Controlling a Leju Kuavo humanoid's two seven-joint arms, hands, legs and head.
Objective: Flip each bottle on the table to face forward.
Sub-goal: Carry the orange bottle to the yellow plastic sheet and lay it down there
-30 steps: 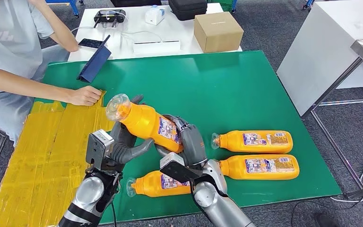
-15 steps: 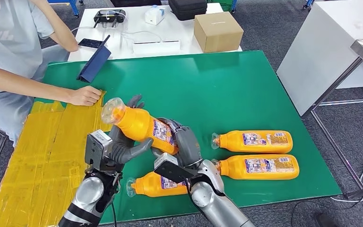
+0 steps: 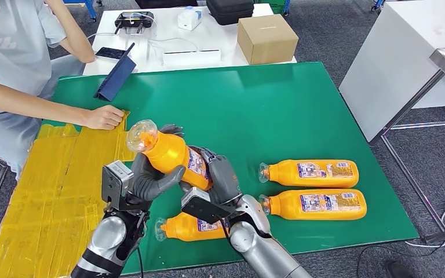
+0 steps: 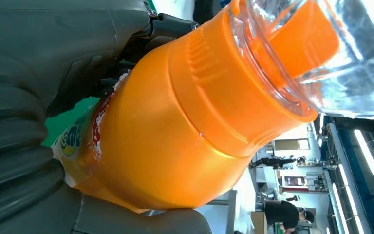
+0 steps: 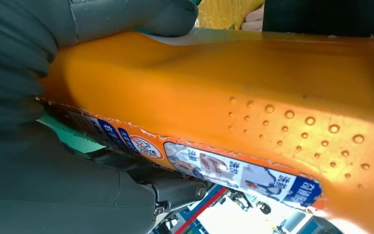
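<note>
We held the lifted bottle (image 3: pixel 171 153) between both hands, left hand (image 3: pixel 145 176) gripping near its cap end, right hand (image 3: pixel 220 176) gripping its base, long axis tilted up-left.

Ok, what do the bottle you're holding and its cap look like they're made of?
Held bottle: seemingly smooth, opaque orange plastic with a slight sheen and raised bumps in the right wrist view; a printed label with frayed edges, paper or film, can't tell. Clear cap: transparent, glossy plastic, the orange closure visible through it. Left hand and right hand both grip the bottle.
</note>
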